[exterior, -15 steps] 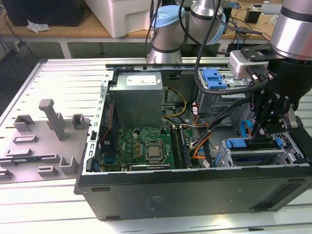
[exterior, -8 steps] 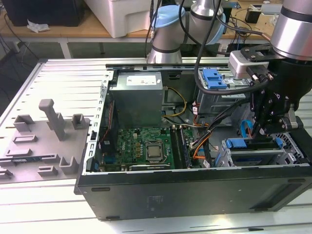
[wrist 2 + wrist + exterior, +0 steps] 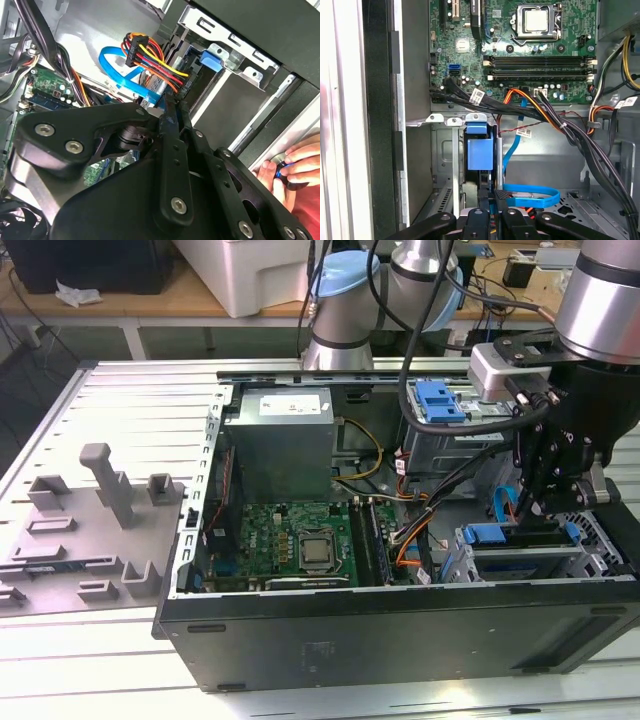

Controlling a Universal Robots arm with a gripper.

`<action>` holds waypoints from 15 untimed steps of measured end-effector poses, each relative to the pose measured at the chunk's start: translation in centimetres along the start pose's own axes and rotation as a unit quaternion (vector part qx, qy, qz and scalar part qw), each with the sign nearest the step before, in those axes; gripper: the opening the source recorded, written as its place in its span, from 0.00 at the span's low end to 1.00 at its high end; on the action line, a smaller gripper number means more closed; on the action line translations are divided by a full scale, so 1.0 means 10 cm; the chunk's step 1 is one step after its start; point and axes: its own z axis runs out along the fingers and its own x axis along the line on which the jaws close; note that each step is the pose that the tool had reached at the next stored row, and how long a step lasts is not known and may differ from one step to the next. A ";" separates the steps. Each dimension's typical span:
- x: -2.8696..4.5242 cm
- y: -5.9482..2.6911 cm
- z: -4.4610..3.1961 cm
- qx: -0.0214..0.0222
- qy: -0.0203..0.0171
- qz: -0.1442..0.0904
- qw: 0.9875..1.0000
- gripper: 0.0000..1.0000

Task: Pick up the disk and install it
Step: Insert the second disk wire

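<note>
Blue-framed disk [image 3: 497,534] sits edge-up in drive bay [image 3: 520,562] at case's 4 o'clock corner; pincer [image 3: 545,502] pressed together on its top edge. Insertion well advanced; full seating unconfirmed.

The arm reaches steeply down, its black end effector [image 3: 545,502] hanging low, fingers pointing downward.

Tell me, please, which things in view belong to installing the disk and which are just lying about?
Job in hand:
- the disk, at the top of the drive cage
- the gripper, right above the disk

Lying about:
- motherboard
- grey power supply box
- small blue latch
- grey fixture blocks beside the case
- a person's hand
</note>
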 end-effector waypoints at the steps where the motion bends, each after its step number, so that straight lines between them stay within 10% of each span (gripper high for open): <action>1: 0.000 0.000 0.000 0.000 -0.001 0.000 1.000 0.16; 15: 0.009 0.008 0.000 0.000 -0.004 0.001 1.000 0.16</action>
